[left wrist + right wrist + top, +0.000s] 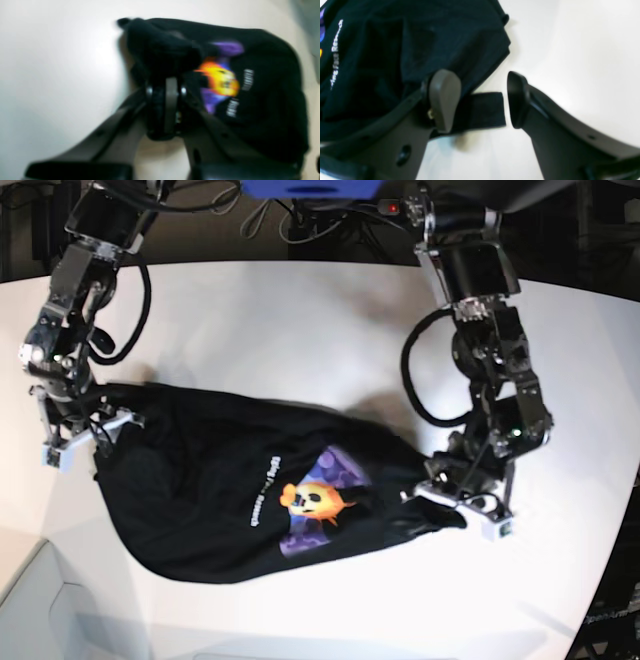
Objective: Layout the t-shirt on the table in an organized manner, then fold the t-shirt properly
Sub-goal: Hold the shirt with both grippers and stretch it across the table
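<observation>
In the left wrist view, blurred throughout, the left end effector (pixel 166 82) was clenched on a bunched fold of the t-shirt (pixel 262 100), its two dark fingers meeting with soft black cloth gathered above the tips. The shirt lay as one crumpled black mass on the smooth, glossy white bench (pixel 55 75), its print showing as an orange-yellow blob edged with purple, with short lines of white lettering beside it. In the right wrist view the right end effector (pixel 482 100) stood released, its two fingers well apart: one had a rounded, matte grey-brown pad (pixel 445 100) set over the shirt's edge, the other a dark curved pad above bare bench (pixel 582 62). Between them lay a flat rectangular flap of the black t-shirt (pixel 420 42), whose woven cloth showed soft folds and a line of white lettering at the left edge. In the base view, one t-shirt (pixel 210 490) lay stretched in a long rumpled shape across the white bench (pixel 300 330), which had a curved near edge, between two arms. The print, an orange figure on purple with white text alongside, faced up near the middle. The left end effector (pixel 440 498) gripped the shirt's end at that view's right, and the right end effector (pixel 85 435) sat at the shirt's opposite end.
</observation>
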Available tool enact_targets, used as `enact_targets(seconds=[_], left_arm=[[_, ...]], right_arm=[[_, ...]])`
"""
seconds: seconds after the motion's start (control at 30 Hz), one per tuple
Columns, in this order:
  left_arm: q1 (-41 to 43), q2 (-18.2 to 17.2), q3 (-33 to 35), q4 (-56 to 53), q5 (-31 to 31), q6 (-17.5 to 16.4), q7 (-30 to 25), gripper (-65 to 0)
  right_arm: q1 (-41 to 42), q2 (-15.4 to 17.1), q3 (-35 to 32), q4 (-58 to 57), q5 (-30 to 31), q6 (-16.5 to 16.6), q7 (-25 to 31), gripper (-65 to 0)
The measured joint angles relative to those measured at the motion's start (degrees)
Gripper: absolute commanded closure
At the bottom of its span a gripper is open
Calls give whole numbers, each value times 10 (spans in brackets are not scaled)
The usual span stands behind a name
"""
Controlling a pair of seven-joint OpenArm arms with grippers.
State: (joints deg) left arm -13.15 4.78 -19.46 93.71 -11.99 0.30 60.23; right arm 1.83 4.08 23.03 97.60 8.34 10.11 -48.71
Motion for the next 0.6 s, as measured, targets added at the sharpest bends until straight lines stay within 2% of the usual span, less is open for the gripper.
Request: enact_targets(seconds=[0.13,0.23,0.3,0.43,0.5,0.6], left_arm=[[25,0,-57,8,-4,-1,4,-36],[39,-8,-74,51,-12,0,11,-145],[62,-10,-75,89,-58,-3,14,-214],[124,-5,-71,111,-105,-3,33,-302],[141,-5,-72,111,-115,-2,25,-328],[147,-8,-75,121,-146,-1,4,-330]], right_arm=[[-14,-3,-35,0,0,0,-1,-344],[-18,-4,-55,0,5,2,-2,-344],[-19,-4,-59,0,2,2,-2,-344],[-19,-4,-72,0,1,2,-1,-344],[-19,-4,-73,1,1,2,0,-344],[-19,-4,-71,2,0,2,0,-344]])
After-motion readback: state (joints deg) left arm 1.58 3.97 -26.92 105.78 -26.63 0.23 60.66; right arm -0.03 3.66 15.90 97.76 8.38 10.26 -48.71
